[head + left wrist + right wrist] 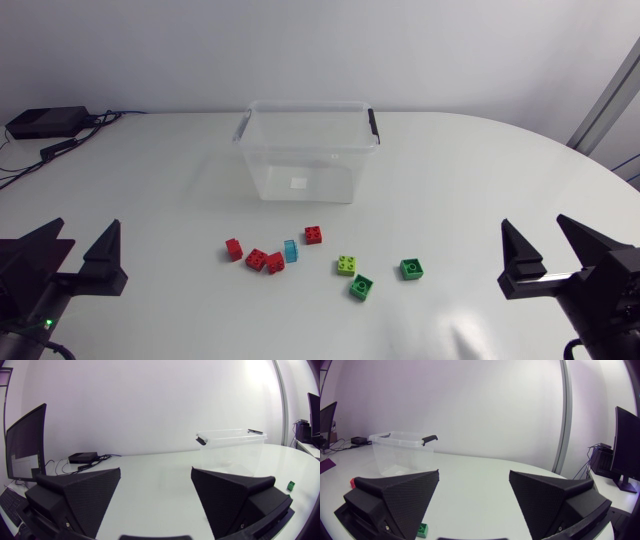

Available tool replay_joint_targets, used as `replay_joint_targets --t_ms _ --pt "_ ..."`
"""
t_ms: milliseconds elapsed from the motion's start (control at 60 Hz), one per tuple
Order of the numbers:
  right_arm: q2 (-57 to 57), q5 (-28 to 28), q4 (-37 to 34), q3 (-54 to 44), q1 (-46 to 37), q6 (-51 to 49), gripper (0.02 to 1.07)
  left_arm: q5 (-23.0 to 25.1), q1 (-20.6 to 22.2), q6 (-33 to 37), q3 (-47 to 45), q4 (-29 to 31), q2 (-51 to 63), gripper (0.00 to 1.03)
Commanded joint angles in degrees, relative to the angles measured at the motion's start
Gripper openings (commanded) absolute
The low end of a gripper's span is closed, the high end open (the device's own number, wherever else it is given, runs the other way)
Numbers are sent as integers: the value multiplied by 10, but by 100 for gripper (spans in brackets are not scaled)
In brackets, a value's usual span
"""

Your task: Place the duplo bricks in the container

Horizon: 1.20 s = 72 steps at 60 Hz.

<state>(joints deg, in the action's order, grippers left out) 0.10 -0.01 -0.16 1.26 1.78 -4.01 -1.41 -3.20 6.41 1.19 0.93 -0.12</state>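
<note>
The left claw (88,226) and the right claw (533,224) both stand spread wide and empty. For the first pick I would send the right claw to the dark green brick (410,268) just inward of it (it lies apart from its neighbours, leaving room for both fingers), dropping straight down and pinching its flat sides. Further inward lie another green brick (361,287), a lime brick (347,264), a light blue brick (291,250) and four red bricks (256,259), small and loosely scattered, and beyond them, well ahead of both claws, stands the clear container (300,185), open-topped, with no brick in it yet.
</note>
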Motion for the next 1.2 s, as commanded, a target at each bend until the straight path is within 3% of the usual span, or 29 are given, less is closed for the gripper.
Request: replay_joint_targets --t_ms 0,700,1000,1183 --pt "-3 -3 -3 -13 2 15 103 3 4 -9 -11 -6 -6 99" --pt "-4 -2 -2 -13 5 14 103 3 13 -11 -7 -10 -8 99" --pt "38 4 -8 52 15 22 103 3 27 -11 87 35 14 99" --pt "156 4 -9 132 17 42 103 3 38 -47 210 89 175 99"
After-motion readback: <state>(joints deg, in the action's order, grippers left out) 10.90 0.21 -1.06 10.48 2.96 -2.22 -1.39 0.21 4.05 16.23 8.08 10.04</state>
